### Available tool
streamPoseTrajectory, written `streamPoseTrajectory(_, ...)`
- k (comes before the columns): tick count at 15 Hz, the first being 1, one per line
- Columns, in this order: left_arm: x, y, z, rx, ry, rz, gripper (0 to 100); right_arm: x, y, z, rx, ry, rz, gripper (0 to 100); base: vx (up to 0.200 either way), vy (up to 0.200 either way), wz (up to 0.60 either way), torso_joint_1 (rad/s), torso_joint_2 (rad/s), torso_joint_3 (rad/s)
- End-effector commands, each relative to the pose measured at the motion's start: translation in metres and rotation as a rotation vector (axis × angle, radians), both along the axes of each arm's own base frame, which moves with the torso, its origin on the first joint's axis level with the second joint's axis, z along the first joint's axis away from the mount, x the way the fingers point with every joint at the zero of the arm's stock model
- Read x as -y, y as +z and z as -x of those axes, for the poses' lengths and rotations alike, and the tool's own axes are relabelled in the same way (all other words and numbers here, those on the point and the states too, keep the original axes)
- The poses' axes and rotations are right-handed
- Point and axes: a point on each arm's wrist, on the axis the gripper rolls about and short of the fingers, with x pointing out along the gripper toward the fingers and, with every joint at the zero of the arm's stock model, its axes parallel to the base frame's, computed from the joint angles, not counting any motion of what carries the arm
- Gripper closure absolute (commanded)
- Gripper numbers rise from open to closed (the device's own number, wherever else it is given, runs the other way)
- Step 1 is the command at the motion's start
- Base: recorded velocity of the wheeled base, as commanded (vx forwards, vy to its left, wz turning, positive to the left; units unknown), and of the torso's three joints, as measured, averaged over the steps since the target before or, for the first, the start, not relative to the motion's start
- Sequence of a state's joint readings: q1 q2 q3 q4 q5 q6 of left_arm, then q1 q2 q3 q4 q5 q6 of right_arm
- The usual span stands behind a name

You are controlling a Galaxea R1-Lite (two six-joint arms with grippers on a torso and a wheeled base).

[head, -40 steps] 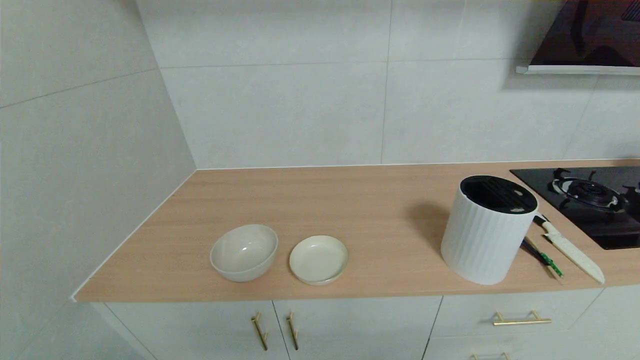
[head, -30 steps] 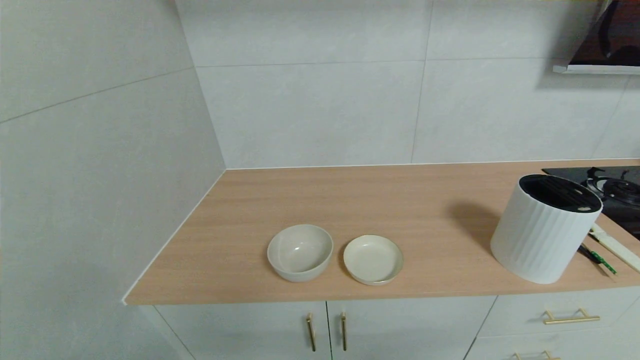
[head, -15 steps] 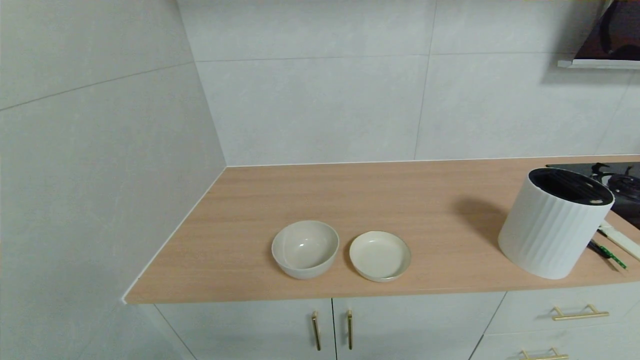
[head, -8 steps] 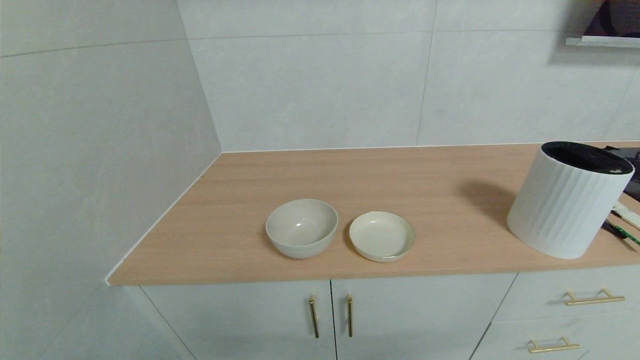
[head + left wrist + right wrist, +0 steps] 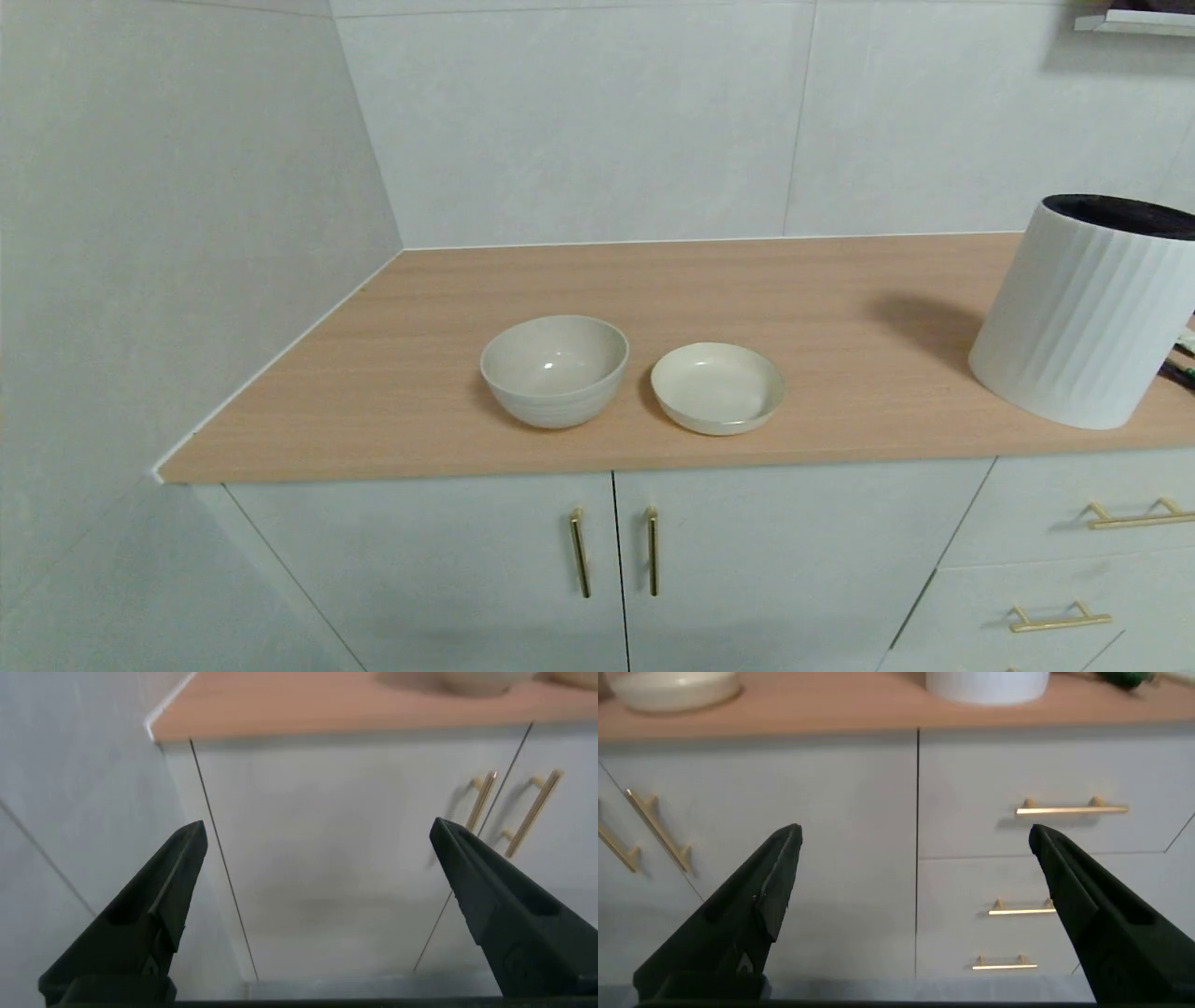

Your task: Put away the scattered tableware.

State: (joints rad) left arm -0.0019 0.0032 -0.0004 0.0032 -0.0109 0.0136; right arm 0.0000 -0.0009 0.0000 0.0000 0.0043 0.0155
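A pale grey bowl [image 5: 555,368] stands on the wooden counter [image 5: 747,280] near its front edge, with a shallow cream dish [image 5: 717,385] just to its right. The dish's underside [image 5: 671,691] also shows in the right wrist view. My left gripper [image 5: 313,840] is open, held low in front of the white cabinet doors [image 5: 374,859] under the counter. My right gripper [image 5: 915,845] is open too, facing the drawer fronts [image 5: 1046,812] below the counter. Neither holds anything.
A white ribbed cylinder holder [image 5: 1088,313] with a black top stands at the counter's right. Gold handles [image 5: 616,551] mark the cabinet doors, and gold drawer pulls [image 5: 1130,515] sit at the right. Tiled walls close the left side and back.
The head camera has shifted left and tilted down, so more cabinet front shows and the hob and most of the knife have left the picture. The bowl, dish and holder have not moved.
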Motion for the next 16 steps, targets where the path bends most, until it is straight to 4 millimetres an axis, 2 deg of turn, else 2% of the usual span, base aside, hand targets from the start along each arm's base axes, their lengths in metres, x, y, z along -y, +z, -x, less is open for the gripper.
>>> streamPoseTrajectory(1, 0.0000, -0.0001, 0.0000, 0.000, 0.000, 0.000, 0, 0.0000, 0.0000, -0.0001, -0.001, 0.000, 0.000, 0, 0.000, 0.000, 0.00, -0.207, 0.49, 0.286)
streamPoseTrajectory(10, 0.0000, -0.0001, 0.0000, 0.000, 0.001, 0.001, 0, 0.0000, 0.0000, -0.0001, -0.001, 0.000, 0.000, 0, 0.000, 0.000, 0.00, -0.173, 0.47, 0.299)
streamPoseTrajectory(16, 0.0000, -0.0001, 0.0000, 0.000, 0.001, 0.001, 0, 0.0000, 0.0000, -0.0001, -0.001, 0.000, 0.000, 0, 0.000, 0.000, 0.00, -0.104, 0.40, 0.288)
